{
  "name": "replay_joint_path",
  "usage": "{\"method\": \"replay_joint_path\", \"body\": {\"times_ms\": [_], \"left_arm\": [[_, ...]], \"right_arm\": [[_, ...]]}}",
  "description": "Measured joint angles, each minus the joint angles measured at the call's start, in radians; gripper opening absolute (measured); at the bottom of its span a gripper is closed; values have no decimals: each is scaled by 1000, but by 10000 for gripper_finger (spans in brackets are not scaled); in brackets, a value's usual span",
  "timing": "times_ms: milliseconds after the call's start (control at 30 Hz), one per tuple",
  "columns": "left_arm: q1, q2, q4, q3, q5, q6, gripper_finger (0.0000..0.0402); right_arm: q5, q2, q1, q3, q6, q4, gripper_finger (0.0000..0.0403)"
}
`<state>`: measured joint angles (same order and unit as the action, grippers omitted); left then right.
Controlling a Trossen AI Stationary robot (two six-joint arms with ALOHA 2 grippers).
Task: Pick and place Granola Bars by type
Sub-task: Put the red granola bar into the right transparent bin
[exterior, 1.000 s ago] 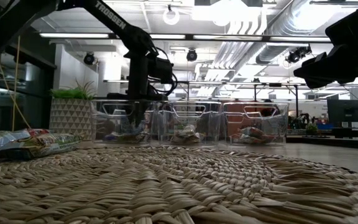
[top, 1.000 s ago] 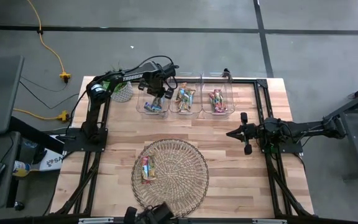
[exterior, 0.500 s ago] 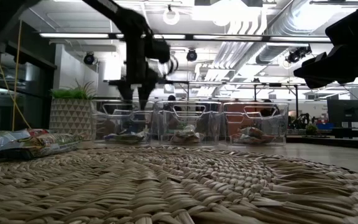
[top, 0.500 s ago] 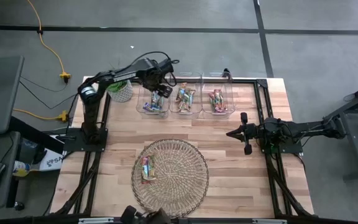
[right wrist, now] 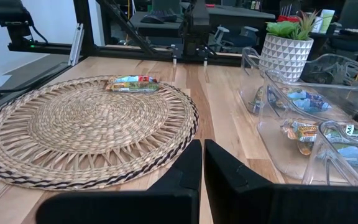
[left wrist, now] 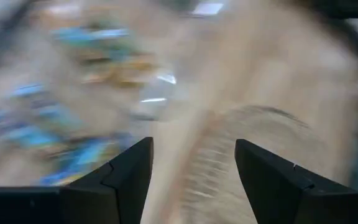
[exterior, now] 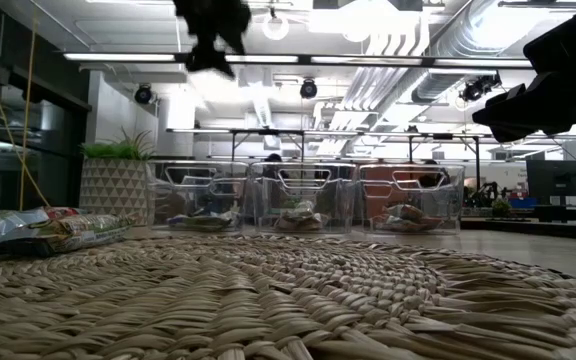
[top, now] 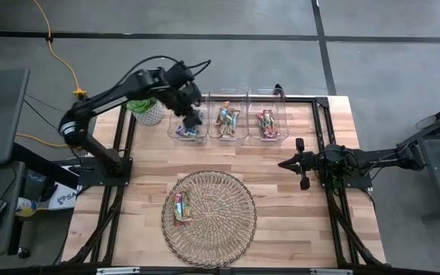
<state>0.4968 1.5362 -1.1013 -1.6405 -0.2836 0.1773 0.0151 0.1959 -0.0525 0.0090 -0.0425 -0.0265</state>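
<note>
On the mat's nine o'clock side, two granola bars lie light, crinkly, slippery; pinch mid-length. Left gripper jaws open, empty; right gripper jaws closed.

Robotics lab / open industrial workspace. Evidence: grey concrete floor with dark taped lines; yellow power cable trailing across it; exposed silver ceiling ducts and strip lights overhead; pale wooden butcher-block table on black metal frame; desks with monitors beyond.
</note>
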Motion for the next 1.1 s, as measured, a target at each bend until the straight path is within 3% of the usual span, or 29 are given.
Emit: {"method": "replay_joint_path", "body": {"times_ms": [100, 233, 333, 433, 733, 1100], "left_arm": [[-30, -64, 1, 0, -185, -18, 224], [-80, -132, -1, 0, -307, -14, 224], [-129, -177, -6, 0, -369, 15, 224], [-206, -217, -30, 0, -368, 61, 224], [-575, -314, -43, 0, -52, 368, 224], [-1082, -297, -52, 0, 527, 901, 224]], "right_arm": [[0, 0, 0, 0, 0, 0, 0], [0, 0, 0, 0, 0, 0, 0], [0, 0, 0, 0, 0, 0, 0], [0, 0, 0, 0, 0, 0, 0], [0, 0, 0, 0, 0, 0, 0], [0, 0, 0, 0, 0, 0, 0]]}}
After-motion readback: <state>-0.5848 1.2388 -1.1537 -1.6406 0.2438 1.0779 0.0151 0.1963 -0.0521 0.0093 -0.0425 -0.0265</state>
